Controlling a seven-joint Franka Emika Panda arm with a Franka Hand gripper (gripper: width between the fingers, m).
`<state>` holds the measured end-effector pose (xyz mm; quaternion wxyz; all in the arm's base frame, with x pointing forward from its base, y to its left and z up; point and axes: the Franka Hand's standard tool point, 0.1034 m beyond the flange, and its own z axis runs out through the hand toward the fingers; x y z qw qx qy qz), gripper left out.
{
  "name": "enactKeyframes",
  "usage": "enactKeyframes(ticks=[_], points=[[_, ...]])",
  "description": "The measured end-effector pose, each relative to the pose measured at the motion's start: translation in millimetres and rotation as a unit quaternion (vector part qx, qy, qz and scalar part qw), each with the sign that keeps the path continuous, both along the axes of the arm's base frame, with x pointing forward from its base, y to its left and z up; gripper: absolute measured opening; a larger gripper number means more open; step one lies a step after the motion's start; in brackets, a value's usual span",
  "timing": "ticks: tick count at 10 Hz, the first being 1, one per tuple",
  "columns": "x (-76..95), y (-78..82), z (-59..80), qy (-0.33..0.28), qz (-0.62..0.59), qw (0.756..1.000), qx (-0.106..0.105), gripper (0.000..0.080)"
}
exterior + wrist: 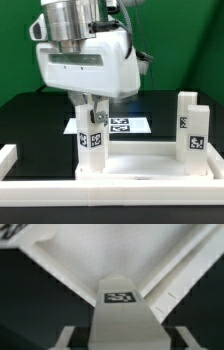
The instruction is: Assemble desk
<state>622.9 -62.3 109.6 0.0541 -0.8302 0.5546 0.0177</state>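
The white desk tabletop point(140, 166) lies at the front with its raised rim up. One white tagged leg point(92, 148) stands upright in its corner socket at the exterior view's left. A second leg point(190, 130) stands upright in the corner at the right. My gripper point(90, 118) is directly above the left leg and straddles its top. In the wrist view the leg point(122, 317) with its tag runs between my fingers point(68, 338). The gripper point(122, 341) is closed on the leg. The tabletop point(95, 252) lies beyond the leg.
The marker board point(122, 125) lies flat on the black table behind the tabletop. Low white border rails run along the front point(110, 192) and the exterior view's left point(8, 155). A green wall stands behind.
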Motion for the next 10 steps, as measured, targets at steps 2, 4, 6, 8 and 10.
enactKeyframes(ticks=[2, 4, 6, 8, 10], points=[[6.1, 2.4, -0.8, -0.008, -0.184, 0.982, 0.039, 0.0289], [7.3, 8.3, -1.2, -0.002, -0.235, 0.971, 0.044, 0.0289], [9.5, 8.9, -1.4, 0.004, -0.288, 0.956, 0.048, 0.0291], [10.3, 7.3, -0.8, 0.009, -0.329, 0.943, 0.049, 0.0291], [9.7, 6.3, -0.7, 0.014, -0.359, 0.932, 0.05, 0.0295]])
